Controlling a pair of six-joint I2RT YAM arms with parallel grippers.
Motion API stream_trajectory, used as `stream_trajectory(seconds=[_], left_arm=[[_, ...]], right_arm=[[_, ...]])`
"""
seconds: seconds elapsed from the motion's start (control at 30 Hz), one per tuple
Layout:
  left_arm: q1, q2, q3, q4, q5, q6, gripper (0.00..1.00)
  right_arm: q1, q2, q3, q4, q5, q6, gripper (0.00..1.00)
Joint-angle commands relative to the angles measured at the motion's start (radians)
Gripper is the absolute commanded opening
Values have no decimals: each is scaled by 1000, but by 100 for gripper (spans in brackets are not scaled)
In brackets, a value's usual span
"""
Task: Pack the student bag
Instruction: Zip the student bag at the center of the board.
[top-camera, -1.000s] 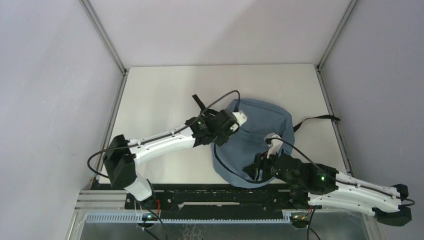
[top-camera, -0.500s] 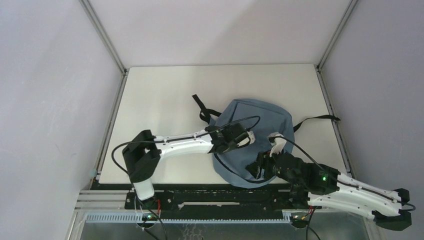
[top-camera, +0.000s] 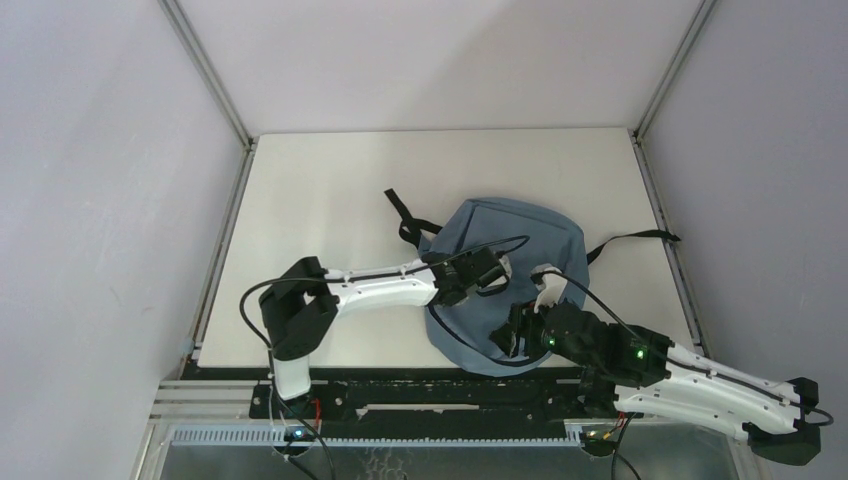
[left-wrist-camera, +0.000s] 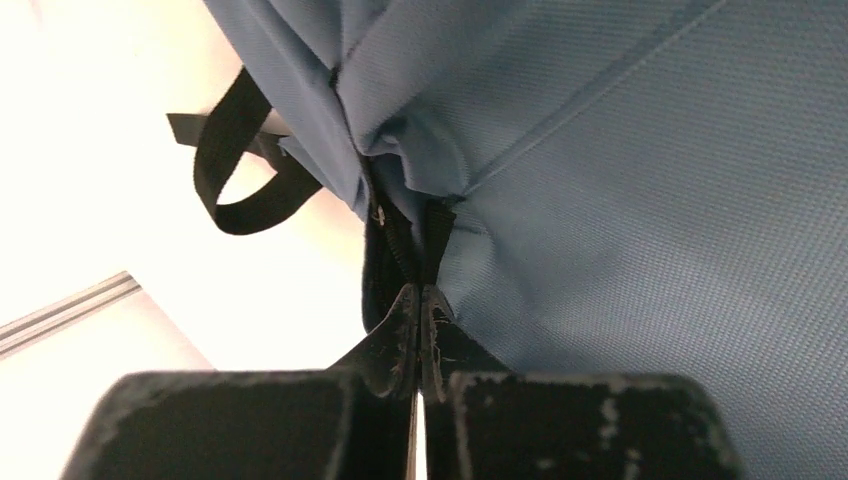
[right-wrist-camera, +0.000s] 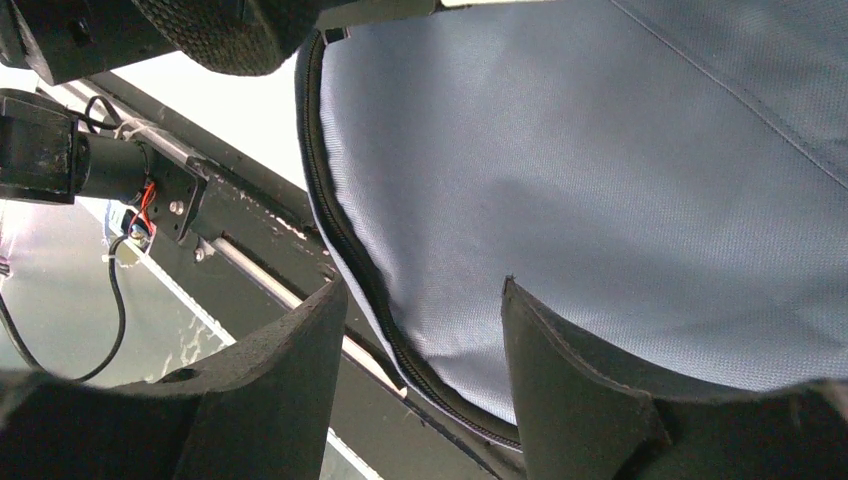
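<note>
Swung in and folded since a second ago on the left side, lowering and turning the left gripper (left-wrist-camera: 418, 305) at the left rim of the student bag (top-camera: 530, 235), elbow now tucked closer to the base; nudged only slightly leftward on the right side, with the right gripper (right-wrist-camera: 422, 295) at much the same spot by the bag's near edge.

Beneath everything, the pale table (top-camera: 320, 180), bordered along its near side by a black rail (top-camera: 430, 385); flat on that table, right of centre and toward the near edge, the dusty-blue bag, rounded, its near rim just beside the rail; reaching over it from either side, both white arms, left from the left, right from the near right corner.

On the left, jaws pressed fully together, tips meeting on a fold of the black zipper trim (left-wrist-camera: 395, 255) where the blue fabric bunches into creases; on the right, jaws spread wide with nothing between them, the two dark fingers (right-wrist-camera: 290, 380) hanging above smooth blue fabric and the curved zipper line along the bag's near rim; cannot tell from these views whether touching the cloth.

Trailing off the bag onto the table, black straps (top-camera: 640, 237) to the right and upper left; smaller again, a black loop (left-wrist-camera: 212, 150) lying on the table just beside the bunched fabric.
</note>
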Motion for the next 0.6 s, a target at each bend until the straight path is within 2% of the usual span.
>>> stream_trajectory(seconds=[0.0, 0.17, 0.4, 0.53, 0.57], left_arm=[[-1, -4, 67, 42, -106, 15, 0], [-1, -22, 74, 31, -122, -2, 0], [4, -81, 58, 23, -60, -59, 0], [36, -126, 49, 31, 43, -115, 0], [51, -137, 43, 37, 83, -133, 0]], right_arm=[[-13, 1, 2, 46, -7, -22, 66], [-19, 3, 2, 50, -13, -24, 66], [-17, 59, -1, 103, -58, -49, 66], [98, 102, 0, 213, -29, -111, 68], [145, 114, 0, 245, 8, -127, 76]])
